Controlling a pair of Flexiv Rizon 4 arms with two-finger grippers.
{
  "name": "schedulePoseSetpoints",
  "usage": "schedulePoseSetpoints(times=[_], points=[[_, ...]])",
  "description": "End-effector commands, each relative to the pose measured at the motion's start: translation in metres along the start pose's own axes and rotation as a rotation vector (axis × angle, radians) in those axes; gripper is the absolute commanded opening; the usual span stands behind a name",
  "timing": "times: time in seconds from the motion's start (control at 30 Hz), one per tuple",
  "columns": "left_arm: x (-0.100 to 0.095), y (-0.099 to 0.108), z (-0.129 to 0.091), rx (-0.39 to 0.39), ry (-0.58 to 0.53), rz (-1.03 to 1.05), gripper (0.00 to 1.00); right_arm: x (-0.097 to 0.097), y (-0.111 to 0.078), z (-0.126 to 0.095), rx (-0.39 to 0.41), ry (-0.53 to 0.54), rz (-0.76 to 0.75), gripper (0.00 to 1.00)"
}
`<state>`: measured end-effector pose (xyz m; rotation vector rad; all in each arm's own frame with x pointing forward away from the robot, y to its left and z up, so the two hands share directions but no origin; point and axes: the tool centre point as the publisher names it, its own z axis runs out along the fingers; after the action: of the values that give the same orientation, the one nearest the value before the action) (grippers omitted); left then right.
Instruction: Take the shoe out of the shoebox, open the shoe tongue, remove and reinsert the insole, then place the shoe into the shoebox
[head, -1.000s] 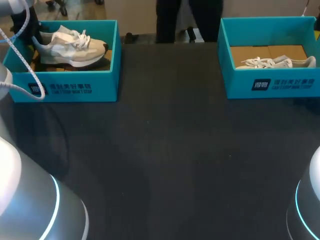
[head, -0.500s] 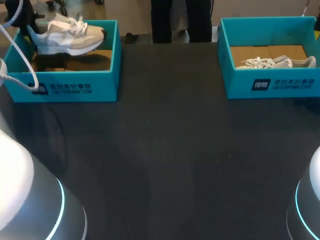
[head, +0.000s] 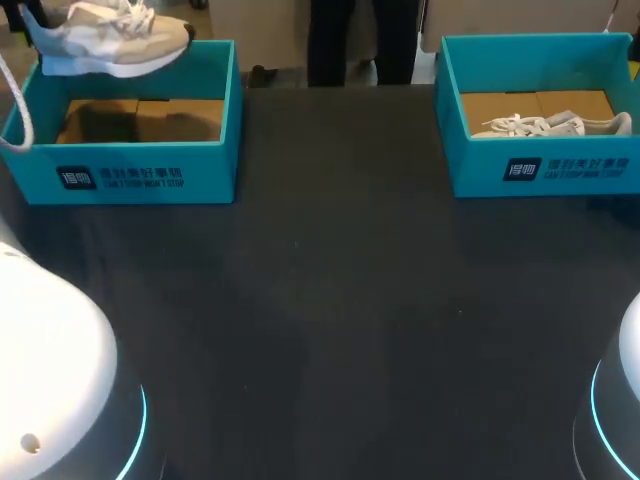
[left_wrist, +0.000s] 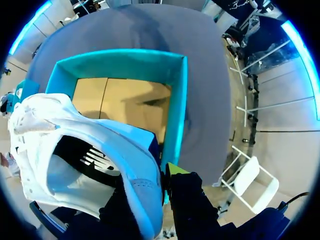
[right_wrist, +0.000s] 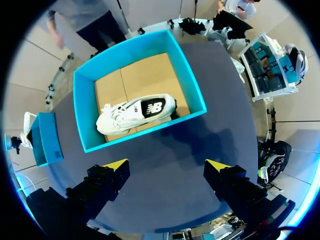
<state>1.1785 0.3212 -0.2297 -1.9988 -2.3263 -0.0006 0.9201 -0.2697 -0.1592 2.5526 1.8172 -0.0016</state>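
— Any change to the shoe (head: 105, 35) since a second ago?
— Risen. Lay inside the left shoebox (head: 150, 175) then, sole on the cardboard. Stood half above the rim half a second back. Now hangs higher, its upper part above the back wall's rim, sole down, toe pointing toward the middle of the table (head: 340, 300).

— Held by what?
— Pinched at the heel by the left gripper (left_wrist: 162, 187). Clenched on the heel collar from both sides, with one yellow tip showing right against it. Hardly to be made out from the head view, up at the far left corner.

— And underneath, from the left wrist?
— Looking down past the shoe's mouth and tongue onto the brown cardboard floor of that same box. Well apart from it, no longer touching floor or walls.

— Anything different on the right?
— Nothing over the same second. Right gripper (right_wrist: 166, 165) spread wide, grasping nothing, hovering over the dark table just short of the right shoebox (right_wrist: 82, 110). Inside, a second shoe (right_wrist: 135, 112), standing sole down on the cardboard near the front wall, laces toward the table's middle, heel toward the outer side.
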Motion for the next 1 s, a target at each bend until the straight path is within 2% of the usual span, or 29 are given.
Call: schedulePoseSetpoints(times=[0.03, 0.1, 0.53, 0.67, 0.7, 0.77, 0.8, 0.87, 1.0], points=[[0.007, -0.056, -0.033, -0.158, -0.012, -0.008, 0.00, 0.000, 0.000, 0.000, -0.001, 0.000, 0.001, 1.00], [0.009, -0.065, -0.040, -0.154, -0.035, 0.014, 0.00, 0.000, 0.000, 0.000, -0.001, 0.000, 0.001, 1.00], [0.009, -0.065, -0.040, -0.154, -0.035, 0.014, 0.00, 0.000, 0.000, 0.000, -0.001, 0.000, 0.001, 1.00], [-0.004, -0.114, -0.054, -0.235, 0.025, -0.025, 0.00, 0.000, 0.000, 0.000, -0.001, 0.000, 0.001, 1.00], [-0.009, -0.124, -0.055, -0.285, 0.061, -0.042, 0.00, 0.000, 0.000, 0.000, -0.001, 0.000, 0.001, 1.00], [-0.018, -0.145, -0.061, -0.288, 0.060, -0.045, 0.00, 0.000, 0.000, 0.000, -0.001, 0.000, 0.001, 1.00], [-0.022, -0.156, -0.062, -0.316, 0.082, -0.054, 0.00, 0.000, 0.000, 0.000, -0.001, 0.000, 0.001, 1.00], [-0.032, -0.181, -0.067, -0.333, 0.077, -0.045, 0.00, 0.000, 0.000, 0.000, -0.001, 0.000, 0.001, 1.00], [-0.050, -0.218, -0.072, -0.390, 0.037, -0.016, 0.00, 0.000, 0.000, 0.000, -0.001, 0.000, 0.001, 1.00]])
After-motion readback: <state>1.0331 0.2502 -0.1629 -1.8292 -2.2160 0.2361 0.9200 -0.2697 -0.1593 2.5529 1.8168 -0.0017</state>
